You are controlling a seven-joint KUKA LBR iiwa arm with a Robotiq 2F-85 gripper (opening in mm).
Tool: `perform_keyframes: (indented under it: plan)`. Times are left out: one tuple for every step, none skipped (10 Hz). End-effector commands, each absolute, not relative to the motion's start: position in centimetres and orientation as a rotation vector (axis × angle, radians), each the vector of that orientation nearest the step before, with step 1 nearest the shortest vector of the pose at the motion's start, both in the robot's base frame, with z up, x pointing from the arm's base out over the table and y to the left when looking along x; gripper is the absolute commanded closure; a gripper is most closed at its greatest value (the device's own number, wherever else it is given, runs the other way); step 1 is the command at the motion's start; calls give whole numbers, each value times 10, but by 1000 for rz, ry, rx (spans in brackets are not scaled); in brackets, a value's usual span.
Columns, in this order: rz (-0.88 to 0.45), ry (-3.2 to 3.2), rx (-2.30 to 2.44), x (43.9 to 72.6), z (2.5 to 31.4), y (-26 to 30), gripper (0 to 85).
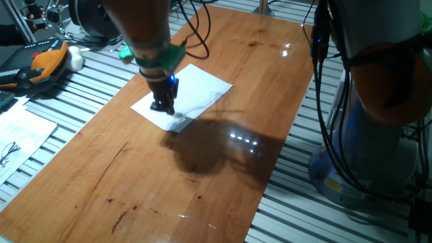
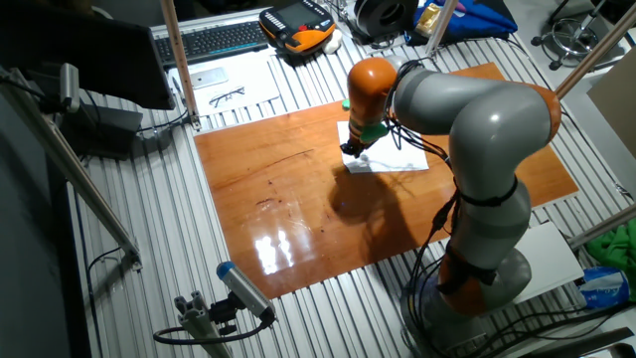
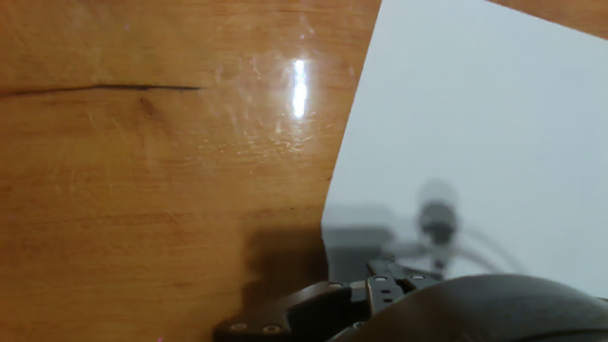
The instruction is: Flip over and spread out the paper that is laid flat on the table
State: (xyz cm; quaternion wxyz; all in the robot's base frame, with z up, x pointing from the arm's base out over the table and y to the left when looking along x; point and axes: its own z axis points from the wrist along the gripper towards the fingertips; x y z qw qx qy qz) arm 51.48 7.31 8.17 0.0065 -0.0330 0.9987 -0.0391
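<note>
The paper (image 1: 196,91) is a white sheet lying flat, blank face up, on the reddish-brown table (image 1: 223,169). My gripper (image 1: 163,108) points straight down onto the paper's left edge, near its nearest corner. Its dark fingers stand close together above the sheet, but the gap between them does not show. In the other fixed view the gripper (image 2: 350,149) is at the paper's (image 2: 397,159) left end. In the hand view the paper (image 3: 475,133) fills the right side and the bare table (image 3: 142,190) the left. Only the dark gripper body shows at the bottom.
The table stands on a grey slatted metal surface (image 1: 101,88). Another printed sheet with glasses (image 1: 17,138) lies at the left. An orange-and-black device (image 1: 40,64) and cables lie at the back left. The arm's base (image 1: 368,135) stands at the right. A keyboard (image 2: 214,40) lies beyond.
</note>
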Motion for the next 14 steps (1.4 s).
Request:
perform_keyframes:
  plan:
    - [-130, 3122, -105, 513, 77, 75, 850]
    - [-133, 3125, -105, 512, 76, 77, 850]
    - [-142, 3127, -107, 511, 76, 79, 850]
    - [-145, 3127, -107, 510, 76, 80, 850]
    - [-149, 3125, -107, 510, 76, 80, 850]
    - [-145, 3125, -93, 511, 76, 79, 850]
    - [-132, 3122, -71, 511, 76, 80, 850]
    - [-132, 3121, -55, 511, 76, 80, 850]
    - [-127, 3119, -45, 512, 76, 81, 850]
    - [-111, 3127, -42, 514, 76, 83, 850]
    - [-108, 3134, -44, 514, 76, 84, 850]
    - [-106, 3132, -52, 515, 76, 84, 850]
    - [-101, 3129, -54, 515, 76, 84, 850]
    - [-82, 3125, -45, 515, 76, 84, 850]
